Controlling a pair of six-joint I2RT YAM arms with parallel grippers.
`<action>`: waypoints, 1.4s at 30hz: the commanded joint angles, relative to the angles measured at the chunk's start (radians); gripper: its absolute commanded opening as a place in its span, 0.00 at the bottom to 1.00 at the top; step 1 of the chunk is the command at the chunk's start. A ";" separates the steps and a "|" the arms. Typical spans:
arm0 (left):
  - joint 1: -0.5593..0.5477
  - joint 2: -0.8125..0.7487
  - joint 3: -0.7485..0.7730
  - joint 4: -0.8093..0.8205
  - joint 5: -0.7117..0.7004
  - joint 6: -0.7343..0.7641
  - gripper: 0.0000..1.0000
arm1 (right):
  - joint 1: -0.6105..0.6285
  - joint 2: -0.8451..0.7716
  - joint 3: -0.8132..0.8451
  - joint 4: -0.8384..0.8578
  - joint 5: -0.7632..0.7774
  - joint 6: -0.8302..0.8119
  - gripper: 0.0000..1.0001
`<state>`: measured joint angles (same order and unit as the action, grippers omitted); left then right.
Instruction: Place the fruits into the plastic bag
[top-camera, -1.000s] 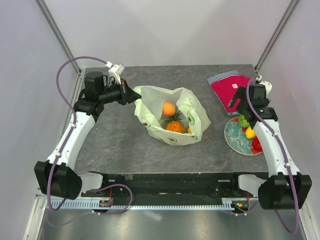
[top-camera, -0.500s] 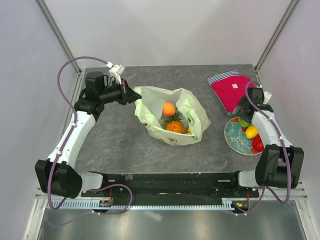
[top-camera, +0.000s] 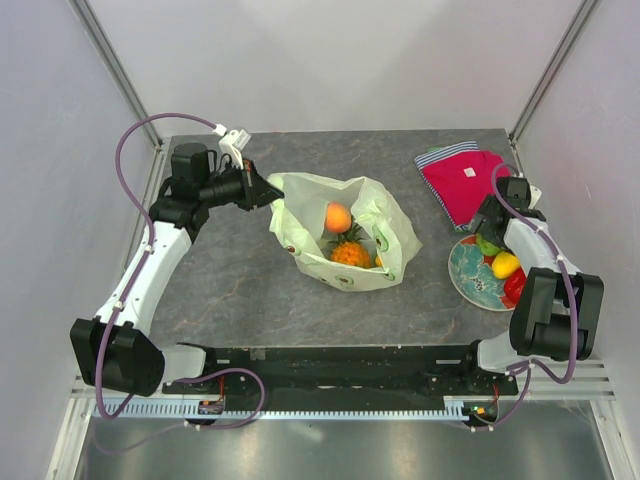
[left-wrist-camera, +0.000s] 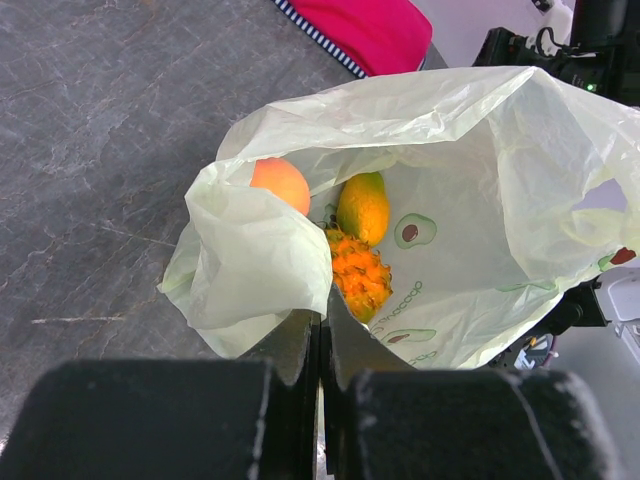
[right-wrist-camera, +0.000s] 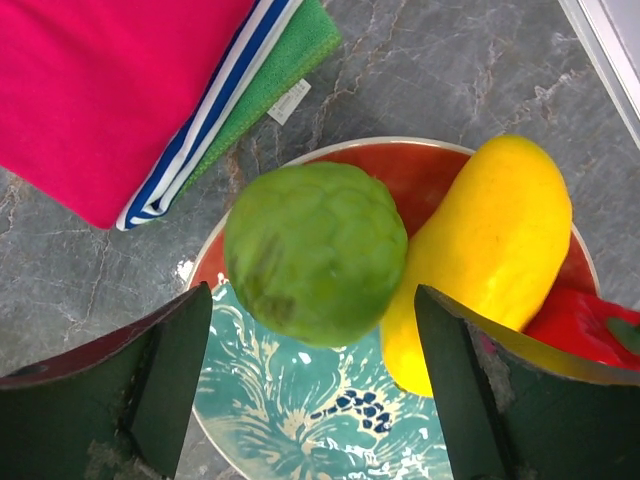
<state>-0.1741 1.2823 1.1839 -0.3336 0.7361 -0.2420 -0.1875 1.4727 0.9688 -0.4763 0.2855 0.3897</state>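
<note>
The pale-green plastic bag (top-camera: 345, 238) lies open mid-table; inside it are an orange-red peach (top-camera: 338, 217), an orange pineapple (top-camera: 350, 252) and a mango-like piece (left-wrist-camera: 363, 207). My left gripper (top-camera: 268, 190) is shut on the bag's left rim (left-wrist-camera: 300, 300) and holds it up. My right gripper (right-wrist-camera: 312, 340) is open just above the floral plate (right-wrist-camera: 290, 420), its fingers either side of the green round fruit (right-wrist-camera: 315, 250). A yellow mango-like piece (right-wrist-camera: 490, 250) and a red piece (right-wrist-camera: 590, 330) lie beside it on the plate (top-camera: 475, 280).
A folded red shirt (top-camera: 458, 180) with striped edge lies at the back right, just behind the plate, also in the right wrist view (right-wrist-camera: 110, 90). The right wall and the table's right edge are close to the plate.
My right arm has folded down and lowered the open gripper to the plate, over the green fruit. The left gripper and the bag have stayed put.
</note>
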 joint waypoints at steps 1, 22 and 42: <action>0.007 0.000 -0.006 0.038 0.020 0.013 0.02 | -0.012 0.021 -0.012 0.059 -0.019 -0.026 0.88; 0.007 0.002 -0.006 0.038 0.023 0.010 0.02 | -0.038 -0.179 0.010 0.065 -0.383 0.056 0.37; 0.007 -0.009 -0.004 0.044 0.042 0.001 0.02 | 0.421 -0.460 0.191 0.587 -0.789 0.203 0.20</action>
<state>-0.1738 1.2823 1.1824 -0.3286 0.7444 -0.2424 0.0589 0.9962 1.0298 -0.0166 -0.4786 0.6739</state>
